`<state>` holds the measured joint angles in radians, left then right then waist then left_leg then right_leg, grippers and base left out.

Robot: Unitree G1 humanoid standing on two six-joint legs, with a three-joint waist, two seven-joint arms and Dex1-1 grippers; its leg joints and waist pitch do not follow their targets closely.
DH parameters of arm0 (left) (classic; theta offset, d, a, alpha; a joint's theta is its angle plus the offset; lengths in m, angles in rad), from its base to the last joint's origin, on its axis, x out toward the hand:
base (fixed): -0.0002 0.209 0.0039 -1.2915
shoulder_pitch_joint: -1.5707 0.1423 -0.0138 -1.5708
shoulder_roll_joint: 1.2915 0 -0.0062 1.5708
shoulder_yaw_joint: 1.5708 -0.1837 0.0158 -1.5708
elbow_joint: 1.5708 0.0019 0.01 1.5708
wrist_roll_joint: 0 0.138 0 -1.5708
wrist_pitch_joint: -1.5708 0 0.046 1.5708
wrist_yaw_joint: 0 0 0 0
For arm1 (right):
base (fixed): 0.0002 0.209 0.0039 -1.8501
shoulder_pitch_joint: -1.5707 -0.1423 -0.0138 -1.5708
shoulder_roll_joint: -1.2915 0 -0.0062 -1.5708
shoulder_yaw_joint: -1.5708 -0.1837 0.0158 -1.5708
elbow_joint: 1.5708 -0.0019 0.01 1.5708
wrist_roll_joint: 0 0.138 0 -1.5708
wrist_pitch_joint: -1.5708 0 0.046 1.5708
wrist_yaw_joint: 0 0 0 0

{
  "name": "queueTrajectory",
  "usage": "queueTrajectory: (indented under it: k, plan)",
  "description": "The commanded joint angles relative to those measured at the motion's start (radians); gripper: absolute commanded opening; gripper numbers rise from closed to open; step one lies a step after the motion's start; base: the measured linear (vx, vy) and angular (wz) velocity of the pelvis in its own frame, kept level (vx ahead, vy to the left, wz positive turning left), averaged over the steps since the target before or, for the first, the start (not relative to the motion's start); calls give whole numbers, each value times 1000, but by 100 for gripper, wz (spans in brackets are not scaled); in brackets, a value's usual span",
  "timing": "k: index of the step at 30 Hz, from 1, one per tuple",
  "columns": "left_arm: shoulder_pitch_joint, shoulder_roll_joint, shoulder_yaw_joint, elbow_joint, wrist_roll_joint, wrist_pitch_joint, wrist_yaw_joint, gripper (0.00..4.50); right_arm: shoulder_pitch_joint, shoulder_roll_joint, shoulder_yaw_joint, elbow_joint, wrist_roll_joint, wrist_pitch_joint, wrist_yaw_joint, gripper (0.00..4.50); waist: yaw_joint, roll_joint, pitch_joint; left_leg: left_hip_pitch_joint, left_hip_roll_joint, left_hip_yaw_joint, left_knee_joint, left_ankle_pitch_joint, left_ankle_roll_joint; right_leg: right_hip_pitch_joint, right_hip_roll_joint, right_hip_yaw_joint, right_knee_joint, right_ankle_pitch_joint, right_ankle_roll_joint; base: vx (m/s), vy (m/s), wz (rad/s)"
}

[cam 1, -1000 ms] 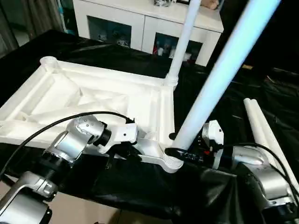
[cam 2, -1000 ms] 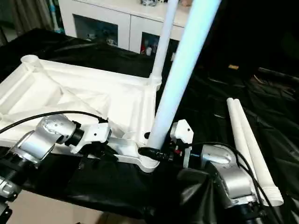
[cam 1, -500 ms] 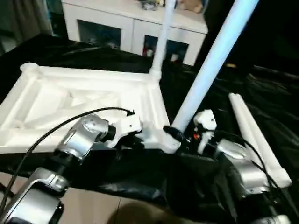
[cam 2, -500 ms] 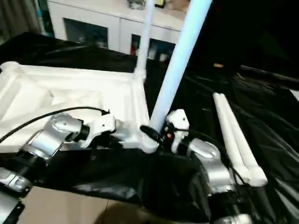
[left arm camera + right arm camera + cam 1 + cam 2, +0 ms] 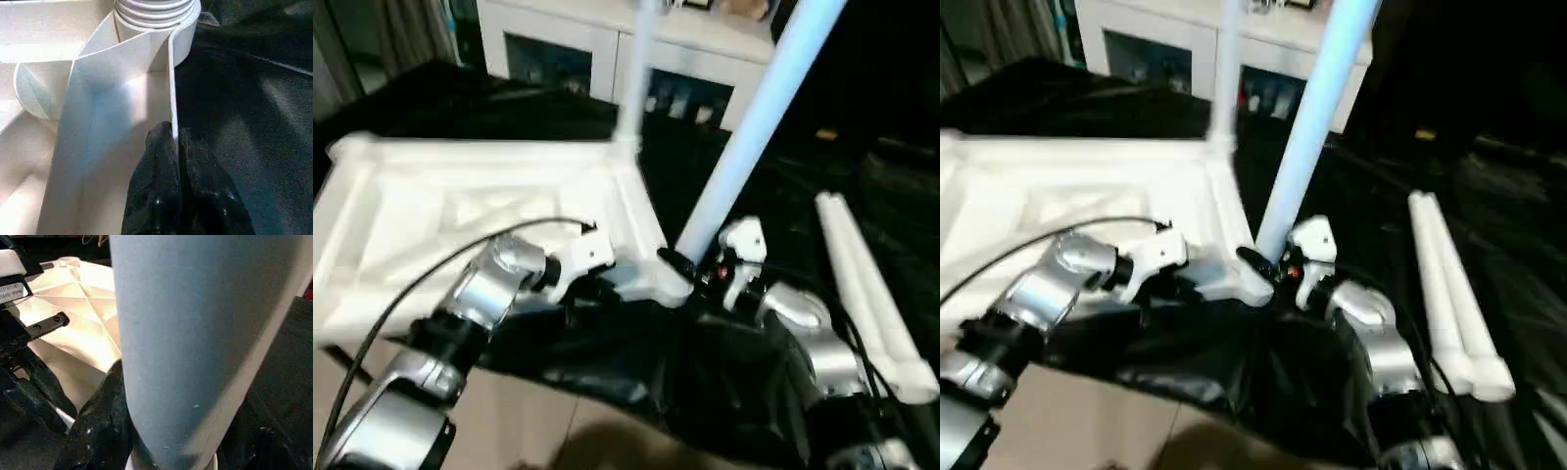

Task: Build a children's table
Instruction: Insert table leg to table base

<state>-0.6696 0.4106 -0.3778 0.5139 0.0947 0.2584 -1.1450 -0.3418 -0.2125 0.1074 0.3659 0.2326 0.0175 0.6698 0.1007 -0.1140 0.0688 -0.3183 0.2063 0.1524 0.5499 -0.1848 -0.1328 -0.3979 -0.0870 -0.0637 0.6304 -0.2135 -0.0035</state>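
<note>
Table leg in right claw

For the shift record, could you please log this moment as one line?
left gripper: shut on top rim | right gripper: shut on leg in near socket | far leg: upright | spare legs: lying

White label: print blurred, unreadable.

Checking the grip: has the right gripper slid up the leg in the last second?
No. The right gripper stays clamped at the leg base, just above the corner socket.
</note>
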Motion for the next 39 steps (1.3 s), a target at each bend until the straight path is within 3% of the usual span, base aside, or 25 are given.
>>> queueTrajectory:
  k: [1,2,3,4,6,9,11,16,17,19,22,25,27,28,31,34,35,39]
  plan:
    - [-9,-6,18,-19,-17,-8,10,0,68,-15,45,145,-71,81,-12,184,-6,21,-16,5,21,21,-68,-279,45,9,-37,54,-107,-286,-163,-9,-65,13]
    - [-9,-6,19,-19,-17,-7,10,0,67,-14,45,146,-72,80,-12,184,-14,13,-21,-5,21,16,-69,-323,39,19,-42,52,-107,-352,-162,0,0,0]
    - [-9,-6,19,-20,-16,-4,12,0,66,-13,45,148,-73,77,-15,184,-11,18,-27,-13,23,9,-75,-351,31,25,-49,52,-115,-437,-138,0,0,0]
    - [-9,-6,19,-20,-15,-2,13,0,65,-11,44,151,-74,74,-15,184,-16,15,-25,-8,24,8,-75,-383,32,14,-51,53,-125,-491,-116,0,0,0]
    - [-10,-9,21,-18,-13,2,19,0,62,-8,44,158,-76,71,-18,184,-18,15,-25,-15,24,4,-79,-380,35,17,-55,53,-131,-542,-88,0,0,0]
    - [-12,-16,26,-15,-9,16,41,0,56,2,42,167,-81,71,-42,184,-19,13,-29,-22,25,3,-85,-317,37,24,-51,51,-129,-469,-87,0,0,0]
    - [-18,-31,39,-10,-11,39,75,0,42,17,32,188,-86,77,-81,184,-21,14,-24,-23,25,5,-86,-320,31,20,-48,50,-127,-445,-98,0,0,0]
    - [-35,-74,69,-5,-11,102,165,0,-29,56,-4,299,-102,87,-208,184,-28,15,-20,-22,21,1,-87,-366,19,15,-53,48,-139,-556,-71,0,0,0]
    - [-37,-84,73,-8,-11,116,182,0,-47,66,-16,325,-99,93,-236,184,-31,17,-23,-20,23,0,-87,-362,17,14,-54,48,-139,-541,-75,0,0,0]
    - [-39,-116,84,-24,-5,170,241,0,-103,89,-46,411,-95,91,-316,184,-42,20,-25,-30,24,-1,-90,-330,8,21,-48,45,-128,-442,-98,0,0,0]
    - [-31,-198,96,-82,6,296,347,0,-197,127,-87,549,-93,72,-465,184,-50,22,-28,-29,24,5,-85,-303,-2,24,-46,47,-118,-346,-127,0,0,0]
    - [-23,-260,102,-123,-1,356,392,0,-241,152,-109,611,-79,67,-522,184,-47,17,-30,-29,20,13,-79,-269,17,25,-42,49,-116,-282,-136,0,0,0]
    - [-19,-285,102,-134,-11,365,401,0,-254,162,-107,627,-84,64,-533,184,-45,17,-31,-29,20,15,-77,-262,30,25,-42,48,-117,-278,-136,0,0,0]
    - [-17,-294,102,-138,-15,367,404,0,-259,167,-106,633,-87,63,-537,184,-46,17,-34,-35,19,15,-76,-232,30,30,-41,48,-112,-242,-139,0,0,0]
    - [-20,-303,96,-103,-6,344,430,0,-283,184,-95,664,-104,48,-543,184,-46,13,-34,-35,17,18,-74,-199,34,33,-36,47,-107,-179,-143,0,0,0]
    - [-27,-297,104,-90,-2,353,450,0,-305,189,-102,704,-105,31,-546,184,-47,16,-32,-32,18,19,-76,-232,37,28,-37,47,-112,-226,-141,0,0,0]
    - [-27,-296,104,-91,-2,355,450,0,-306,189,-102,706,-106,30,-546,184,-48,16,-30,-32,18,18,-78,-263,34,26,-38,47,-117,-277,-131,0,0,0]
    - [-30,-295,108,-93,-1,364,455,0,-315,186,-107,726,-106,22,-545,184,-50,15,-30,-32,19,15,-80,-294,29,22,-39,48,-123,-340,-108,0,0,0]
